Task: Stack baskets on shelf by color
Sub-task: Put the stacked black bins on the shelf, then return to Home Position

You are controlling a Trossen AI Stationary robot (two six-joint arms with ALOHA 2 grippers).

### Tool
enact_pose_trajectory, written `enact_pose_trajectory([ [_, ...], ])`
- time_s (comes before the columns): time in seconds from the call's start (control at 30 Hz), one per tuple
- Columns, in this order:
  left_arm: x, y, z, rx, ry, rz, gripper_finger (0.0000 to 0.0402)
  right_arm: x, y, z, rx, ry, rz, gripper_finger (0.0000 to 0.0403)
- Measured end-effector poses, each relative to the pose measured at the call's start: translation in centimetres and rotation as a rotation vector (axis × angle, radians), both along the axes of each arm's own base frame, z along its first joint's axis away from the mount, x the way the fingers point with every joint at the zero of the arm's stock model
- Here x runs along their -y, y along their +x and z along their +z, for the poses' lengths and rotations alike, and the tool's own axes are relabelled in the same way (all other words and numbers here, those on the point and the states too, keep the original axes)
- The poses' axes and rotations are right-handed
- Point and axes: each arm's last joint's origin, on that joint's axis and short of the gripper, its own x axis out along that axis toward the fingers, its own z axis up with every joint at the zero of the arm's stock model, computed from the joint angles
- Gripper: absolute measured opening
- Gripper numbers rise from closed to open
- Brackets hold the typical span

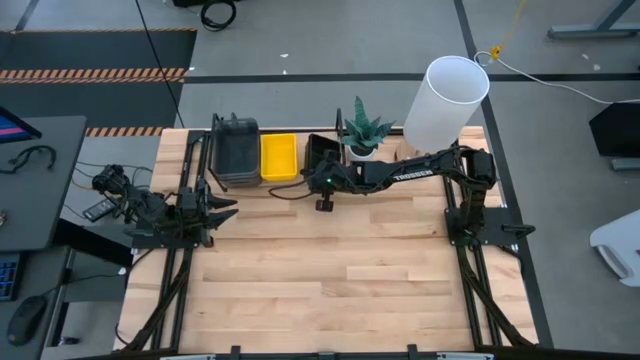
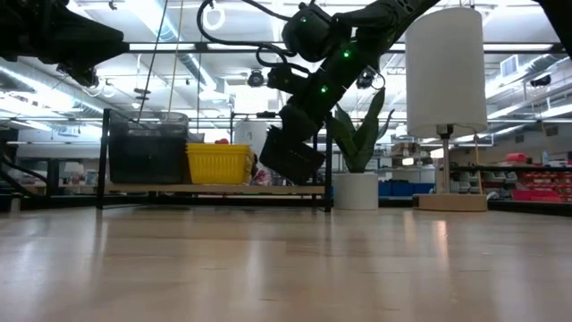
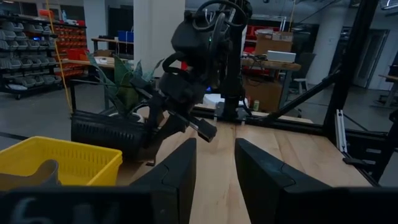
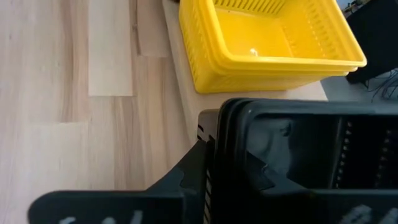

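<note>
Black mesh baskets, nested and clamped in the right gripper, hang over the shelf beside the yellow stack, long axis front to back. From table height they tilt, one end dipping toward the board. By my judgement, placing is underway; levelling and lowering come next. Parked at the table's left edge, the left gripper is spread apart.

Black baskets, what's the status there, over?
Right tool shut on black mesh baskets, tilted over shelf. Yellow stack, grey stack shelved. Left tool open, idle. Plant close by.
</note>
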Motion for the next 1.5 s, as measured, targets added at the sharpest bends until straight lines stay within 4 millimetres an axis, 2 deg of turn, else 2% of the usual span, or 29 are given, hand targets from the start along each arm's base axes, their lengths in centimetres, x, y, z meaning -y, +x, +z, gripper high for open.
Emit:
enact_pose_trajectory([
  [0.5, 0.0, 0.0, 0.0, 0.000, 0.000, 0.000, 0.0117, 0.0, 0.0, 0.0, 0.002, -0.003, 0.002, 0.0070],
  [0.8, 0.0, 0.0, 0.0, 0.000, 0.000, 0.000, 0.0117, 0.1, 0.0, 0.1, -0.046, -0.106, 0.028, 0.0119],
  [0.97, 0.0, 0.0, 0.0, 0.000, 0.000, 0.000, 0.0117, -1.0, 0.1, 0.4, -0.045, -0.135, 0.027, 0.0151],
  [1.2, 0.0, 0.0, 0.0, 0.000, 0.000, 0.000, 0.0117, -3.8, -0.8, 4.0, -0.002, -0.178, 0.008, 0.0182],
  [1.4, 0.0, 0.0, 0.0, 0.000, 0.000, 0.000, 0.0117, -5.8, -3.4, 7.8, 0.070, -0.113, -0.006, 0.0186],
  [1.5, 0.0, 0.0, 0.0, 0.000, 0.000, 0.000, 0.0117, -6.5, -5.0, 9.0, 0.119, -0.100, 0.002, 0.0183],
])
